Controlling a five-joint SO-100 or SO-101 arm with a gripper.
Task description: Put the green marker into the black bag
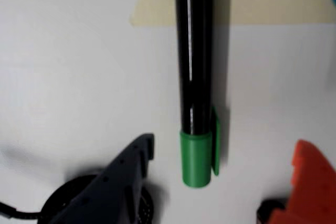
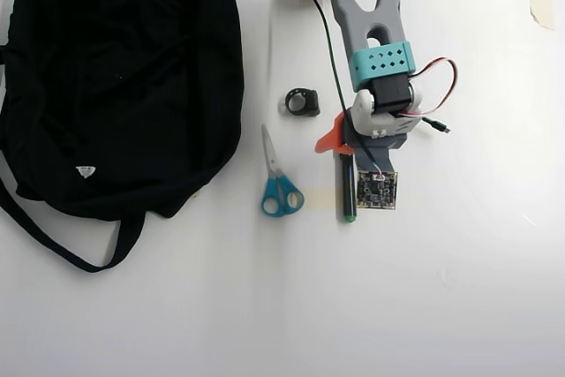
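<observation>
The green marker [image 1: 195, 77] lies flat on the white table, black barrel with a green cap [image 1: 197, 158] at the end nearest me. In the overhead view the marker [image 2: 347, 190] lies just right of the scissors. My gripper [image 1: 226, 145] is open, low over the cap end. The dark finger [image 1: 123, 179] stands left of the marker and the orange finger [image 1: 311, 179] right of it, neither touching it. In the overhead view my gripper [image 2: 344, 149] sits at the marker's top end. The black bag [image 2: 124, 77] lies at the far left, apart from me.
Blue-handled scissors [image 2: 279, 186] lie between bag and marker. A small black ring-shaped thing [image 2: 303, 101] sits left of the arm. The bag's strap [image 2: 62, 249] trails onto the table. Beige tape [image 1: 157, 1] lies under the marker's barrel.
</observation>
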